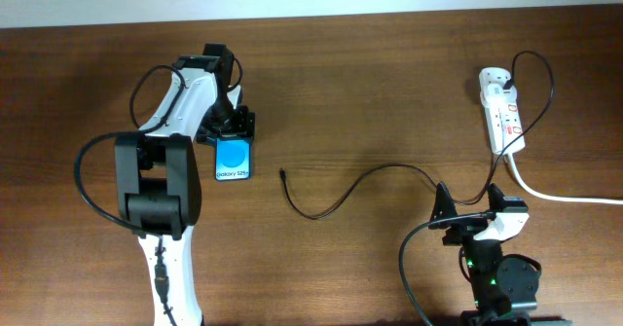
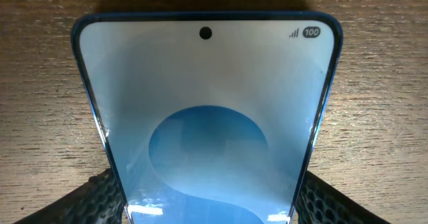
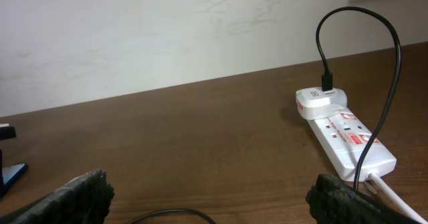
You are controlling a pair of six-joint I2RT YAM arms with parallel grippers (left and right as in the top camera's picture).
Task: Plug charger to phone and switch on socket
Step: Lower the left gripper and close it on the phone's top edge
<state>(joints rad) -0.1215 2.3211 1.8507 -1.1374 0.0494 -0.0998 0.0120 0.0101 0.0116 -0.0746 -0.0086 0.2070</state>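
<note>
Gripping the phone (image 2: 207,117) by both long edges, left fingers (image 2: 100,198) are closed on it, black pads touching each side. Phone is screen-up, left of centre on the brown surface (image 1: 370,73) (resting or lifted, cannot tell). Right fingers (image 3: 75,196) are spread wide, holding nothing, hovering at front right. Charger (image 1: 389,167) curves loose across the middle, with its plug tip (image 1: 282,174) near the phone's right side but apart from it. The cable's other end sits in a white adapter (image 3: 319,101) on the socket (image 1: 503,114), far right. Switch positions too small to tell.
</note>
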